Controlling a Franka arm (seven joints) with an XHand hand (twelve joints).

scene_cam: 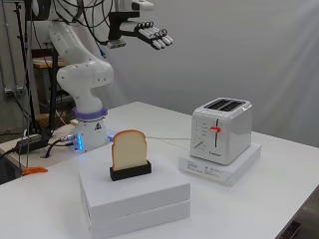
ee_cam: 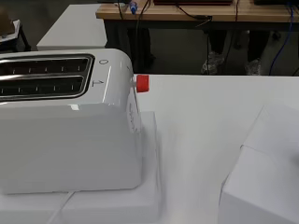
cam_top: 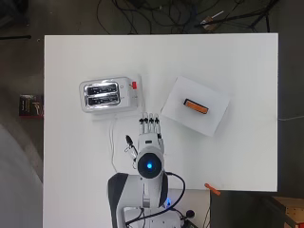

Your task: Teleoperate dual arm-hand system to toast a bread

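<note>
The table (cam_top: pixel 237 161) is seen below the raised hand (scene_cam: pixel 149 33), whose fingers (scene_cam: pixel 162 40) are held straight, gripping nothing. The toaster (scene_cam: pixel 222 130) is placed beyond the fingertips; the bread (scene_cam: pixel 129 149) is stood upright in a black holder (scene_cam: pixel 130 171), off to one side.

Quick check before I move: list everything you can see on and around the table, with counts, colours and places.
Two-slot metal toaster: one, white, slots empty, red lever up, on a flat white box.
Slice of bread: one, tan, upright in a black holder.
Stacked white boxes: two, under the holder.
Small orange object: one, at the table's near edge.
White table: one.
Hand: one, black and white, open, raised above the table, holding nothing.
</note>
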